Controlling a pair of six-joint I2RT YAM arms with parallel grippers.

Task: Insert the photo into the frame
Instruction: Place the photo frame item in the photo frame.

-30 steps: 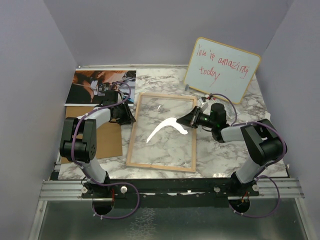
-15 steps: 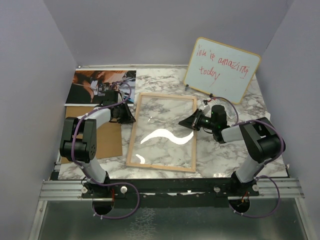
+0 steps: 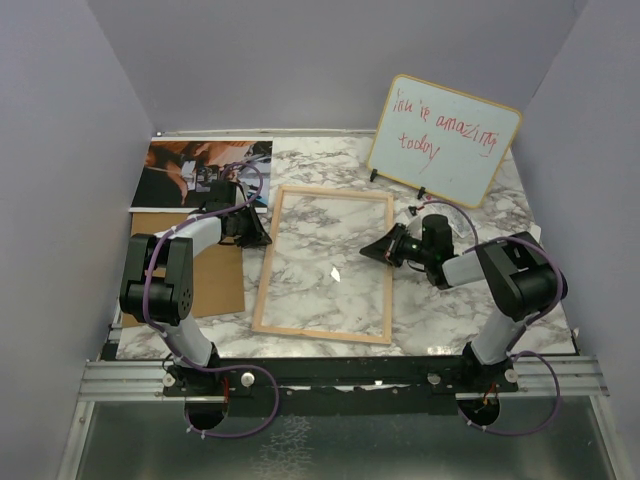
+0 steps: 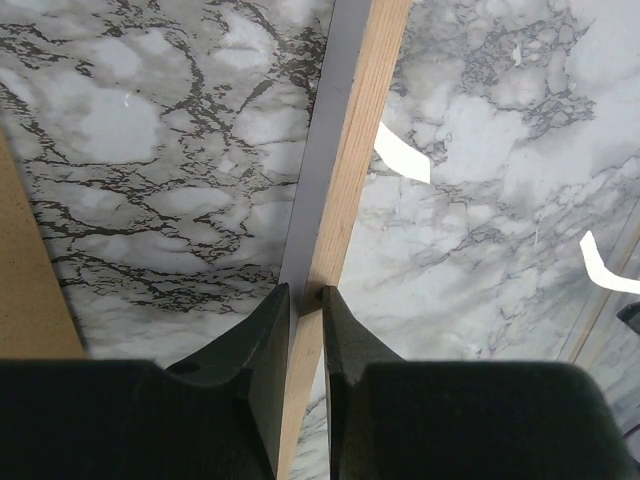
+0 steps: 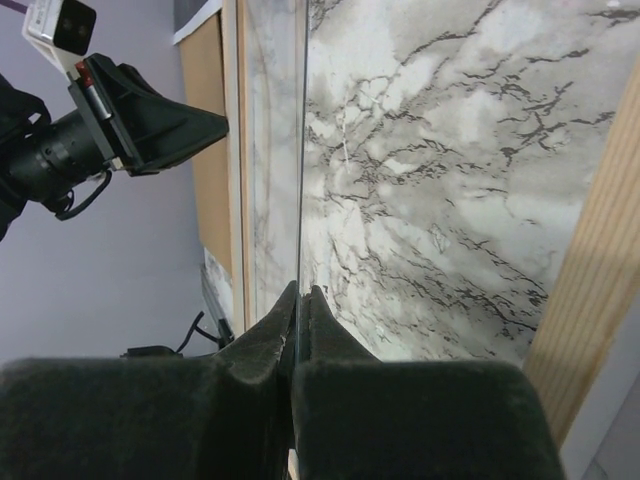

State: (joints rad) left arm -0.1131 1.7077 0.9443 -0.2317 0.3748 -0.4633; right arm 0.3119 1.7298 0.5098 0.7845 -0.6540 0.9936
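The frame (image 3: pixel 320 331) lies in the middle of the marble table, light wood rails up, with its clear pane (image 3: pixel 325 260) inside. My left gripper (image 3: pixel 262 238) is shut on the left rail (image 4: pixel 350 170), one black finger (image 4: pixel 265 330) on each side of the wood. At the frame's right side my right gripper (image 3: pixel 366 251) is shut on the thin edge of the pane (image 5: pixel 302 150), with the wood rail (image 5: pixel 590 260) just beside it. The photo (image 3: pixel 200 172), dark with orange-brown tones and a white border, lies flat at the back left, partly under the left arm.
A plain brown backing board (image 3: pixel 225 285) lies at the left, under the left arm. A wood-rimmed whiteboard (image 3: pixel 445 140) with red writing leans at the back right. Grey walls close in on three sides of the table.
The left jaws have closed onto the frame's left rail. The right gripper has sunk a little with the pane, and the white glare on the glass has shrunk to a speck.
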